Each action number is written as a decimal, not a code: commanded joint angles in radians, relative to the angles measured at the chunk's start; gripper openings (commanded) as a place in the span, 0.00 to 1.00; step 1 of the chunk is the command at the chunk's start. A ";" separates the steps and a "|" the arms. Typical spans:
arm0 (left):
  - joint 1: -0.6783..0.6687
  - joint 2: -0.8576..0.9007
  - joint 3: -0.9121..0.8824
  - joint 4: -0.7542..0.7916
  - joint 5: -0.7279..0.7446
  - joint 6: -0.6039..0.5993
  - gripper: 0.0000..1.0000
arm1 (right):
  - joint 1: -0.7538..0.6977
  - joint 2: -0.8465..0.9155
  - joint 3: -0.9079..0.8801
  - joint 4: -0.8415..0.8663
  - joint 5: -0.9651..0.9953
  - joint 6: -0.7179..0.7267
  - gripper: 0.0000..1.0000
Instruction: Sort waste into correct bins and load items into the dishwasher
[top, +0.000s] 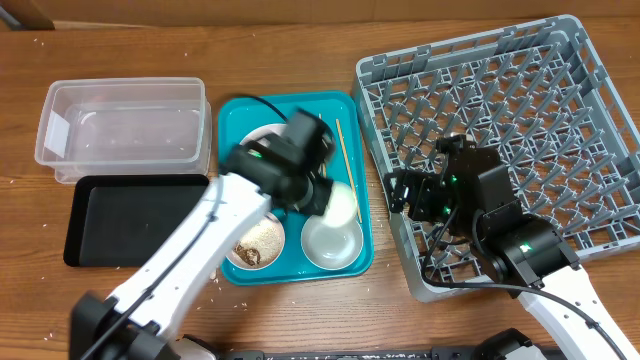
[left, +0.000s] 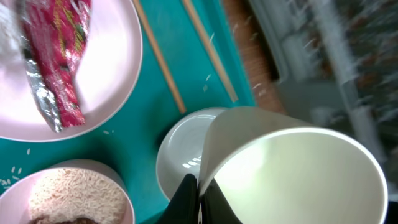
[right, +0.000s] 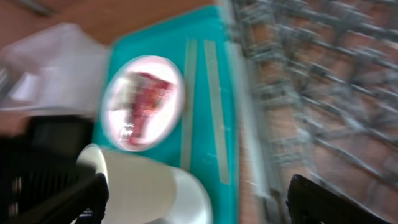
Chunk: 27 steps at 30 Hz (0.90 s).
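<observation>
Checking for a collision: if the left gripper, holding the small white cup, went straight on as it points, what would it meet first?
Most likely the round light grey bowl on the flat teal tray, just beyond the left gripper and its small white cup; depth is unclear.

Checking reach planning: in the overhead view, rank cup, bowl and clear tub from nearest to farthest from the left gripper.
1. Cup: held in the left gripper, over the teal tray.
2. Bowl: just below the cup in the view, on the tray.
3. Clear tub: far left, off the tray.
</observation>
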 joint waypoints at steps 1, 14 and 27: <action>0.223 -0.051 0.087 -0.014 0.433 0.063 0.04 | 0.004 -0.005 0.018 0.111 -0.237 -0.041 0.93; 0.538 -0.020 0.085 -0.269 1.093 0.240 0.04 | 0.007 0.076 0.018 0.589 -0.748 -0.055 0.89; 0.487 -0.020 0.085 -0.291 1.073 0.237 0.04 | 0.082 0.142 0.018 0.832 -0.833 -0.028 0.86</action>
